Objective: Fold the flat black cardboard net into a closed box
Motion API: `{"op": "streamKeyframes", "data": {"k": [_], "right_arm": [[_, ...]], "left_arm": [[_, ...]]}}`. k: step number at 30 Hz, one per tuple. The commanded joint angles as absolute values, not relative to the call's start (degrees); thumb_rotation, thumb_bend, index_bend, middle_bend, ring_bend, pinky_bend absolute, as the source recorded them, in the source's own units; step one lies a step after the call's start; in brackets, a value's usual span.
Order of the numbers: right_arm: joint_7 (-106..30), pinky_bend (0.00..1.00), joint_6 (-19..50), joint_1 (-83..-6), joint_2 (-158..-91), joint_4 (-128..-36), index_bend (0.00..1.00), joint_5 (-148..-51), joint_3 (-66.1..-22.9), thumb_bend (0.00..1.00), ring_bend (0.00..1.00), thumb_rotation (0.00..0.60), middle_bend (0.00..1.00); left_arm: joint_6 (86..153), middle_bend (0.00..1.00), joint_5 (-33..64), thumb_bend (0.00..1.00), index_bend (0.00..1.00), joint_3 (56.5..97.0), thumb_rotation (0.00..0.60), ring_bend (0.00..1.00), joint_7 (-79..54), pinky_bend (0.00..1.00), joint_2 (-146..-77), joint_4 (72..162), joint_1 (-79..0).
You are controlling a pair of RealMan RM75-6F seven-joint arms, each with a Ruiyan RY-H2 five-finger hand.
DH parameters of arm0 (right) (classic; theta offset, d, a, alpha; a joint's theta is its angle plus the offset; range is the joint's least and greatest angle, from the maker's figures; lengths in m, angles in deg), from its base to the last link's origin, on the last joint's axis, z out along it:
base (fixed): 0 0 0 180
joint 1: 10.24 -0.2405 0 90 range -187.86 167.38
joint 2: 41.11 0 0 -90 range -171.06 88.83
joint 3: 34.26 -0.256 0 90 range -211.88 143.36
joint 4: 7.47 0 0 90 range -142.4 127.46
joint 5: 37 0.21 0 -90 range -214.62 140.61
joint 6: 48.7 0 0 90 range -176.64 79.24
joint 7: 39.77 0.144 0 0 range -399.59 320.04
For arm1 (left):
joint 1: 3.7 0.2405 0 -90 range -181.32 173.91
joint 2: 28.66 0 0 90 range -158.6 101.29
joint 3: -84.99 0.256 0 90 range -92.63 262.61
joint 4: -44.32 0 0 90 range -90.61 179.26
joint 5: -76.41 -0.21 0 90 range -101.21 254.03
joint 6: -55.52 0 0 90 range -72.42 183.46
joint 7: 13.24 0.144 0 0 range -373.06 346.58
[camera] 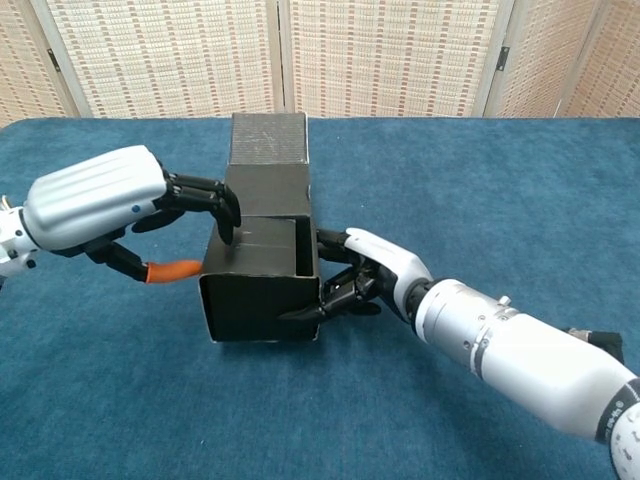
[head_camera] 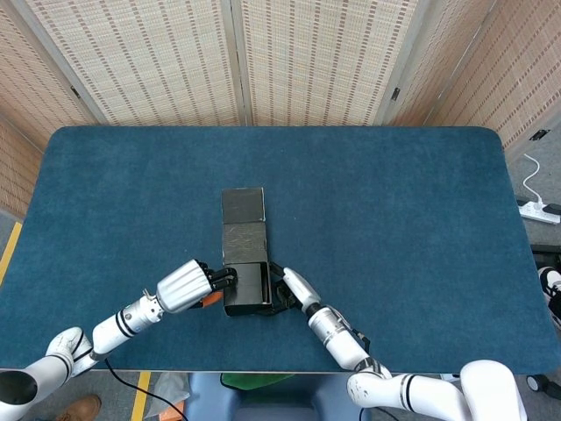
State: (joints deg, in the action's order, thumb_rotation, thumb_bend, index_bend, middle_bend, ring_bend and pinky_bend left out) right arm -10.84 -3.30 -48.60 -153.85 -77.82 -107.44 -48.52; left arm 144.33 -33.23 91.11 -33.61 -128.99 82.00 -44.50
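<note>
Head view: the black cardboard net [head_camera: 244, 263] is held just above the blue counter [head_camera: 394, 202], near its front edge and a little left of the middle. Its near end is folded up into a box shape, and two flat panels stretch away from it toward the back of the counter. The left robot hand [head_camera: 195, 282] sits against the left side of the folded part, its dark fingers curled onto the upper left edge. The right robot hand [head_camera: 289, 285] comes in from the front right and lies against the right side of the box; from this height its fingers are too small to read.

Chest view: the box part of the net [camera: 262, 290] is held just above the counter [camera: 120, 400] with a top flap folded over it and the remaining panels rising behind. The left robot hand [camera: 150, 205] has its fingers [camera: 215, 200] bent down, tips pressing on the top flap near the left edge, while the orange-tipped thumb reaches toward the left wall. The right robot hand [camera: 365, 272] is partly spread, its fingers touching the right wall and the front right corner. The hands brace the box from opposite sides; neither wraps around it.
</note>
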Motion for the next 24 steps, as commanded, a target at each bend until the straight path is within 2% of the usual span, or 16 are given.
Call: {"op": "streamKeyframes", "data": {"k": [1, 16, 24], "right_arm": [[-10.13, 1.00, -3.49, -48.93, -154.90, -75.52, 0.55, -108.16, -48.27, 0.19, 0.78, 0.600, 0.65], [-7.78, 1.00, -2.84, -49.85, -158.38, -67.57, 0.55, -112.08, -46.59, 0.19, 0.78, 0.600, 0.65], [-6.47, 1.00, -2.24, -49.59, -158.64, -66.66, 0.55, -113.45, -45.72, 0.19, 0.78, 0.600, 0.65]], "left_arm": [[144.72, 0.45, -33.27, 0.33, 0.47, 92.07, 0.600, 0.87, -34.78, 0.92, -131.52, 78.08, -44.07], [141.36, 0.42, -33.02, 0.33, 0.43, 94.67, 0.600, 0.84, -33.77, 0.91, -134.83, 72.90, -44.98], [139.97, 0.42, -33.05, 0.33, 0.45, 95.60, 0.600, 0.84, -31.01, 0.91, -134.26, 73.68, -45.71]]}}
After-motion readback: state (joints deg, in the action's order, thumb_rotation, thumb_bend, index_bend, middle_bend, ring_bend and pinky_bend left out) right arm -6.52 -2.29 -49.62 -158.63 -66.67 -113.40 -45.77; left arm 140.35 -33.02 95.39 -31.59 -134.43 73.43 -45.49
